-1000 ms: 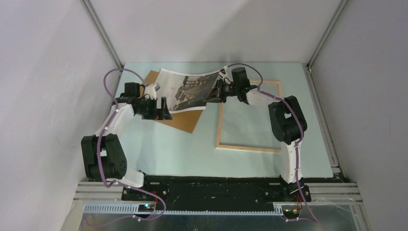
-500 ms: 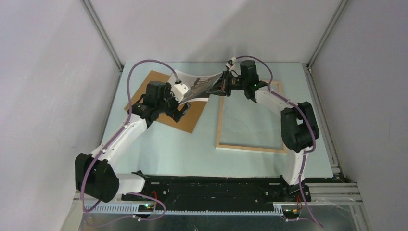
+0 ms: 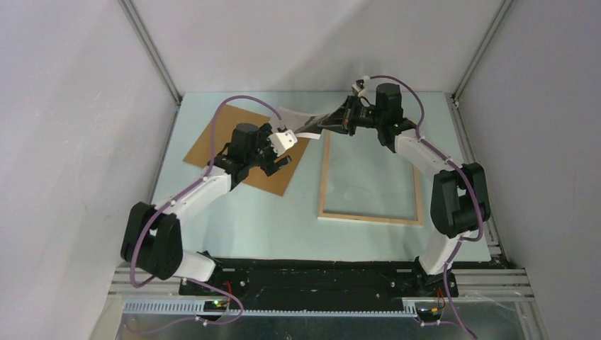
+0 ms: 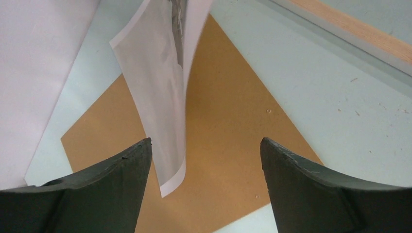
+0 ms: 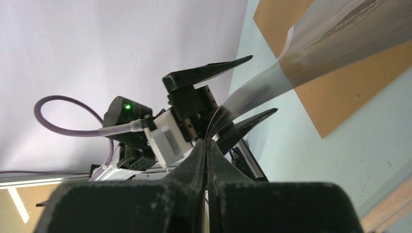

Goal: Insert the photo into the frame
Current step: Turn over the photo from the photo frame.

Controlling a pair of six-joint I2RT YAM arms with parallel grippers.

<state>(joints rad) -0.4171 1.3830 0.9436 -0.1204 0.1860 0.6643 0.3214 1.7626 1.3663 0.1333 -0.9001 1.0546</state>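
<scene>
Top view: right gripper (image 3: 334,122) is pressed together on the right end of the photo (image 3: 296,117), holding it off the table (image 3: 234,212) just beyond the far-left corner of the frame (image 3: 367,217). The sheet bows leftward, and its free end reaches the left gripper (image 3: 278,163), which hovers over the brown backing board (image 3: 209,138). The frame lies flat, right of centre, with its long axis running near-to-far. The photo spans left-to-right between the two arms, across that axis.

Left wrist: fingers (image 4: 97,194) are spread wide. The photo's free end hangs edge-on in the gap, close to the finger on the view's left (contact with it: cannot tell). White back faces the camera and the print side is barely visible. Backing board is below, with a frame rail at the upper right.

Right wrist: jaws are shut on a thin edge of the print, which curves away and passes between the left arm's open fingers.

My read: the left arm is nearer the free end, with the sheet already inside its gap. The frame lies to the right of the sheet, on the right arm's side. The next move probably needs a left pinch, then a shift right and a turn to line the print up with the opening. The curl is the risk.
</scene>
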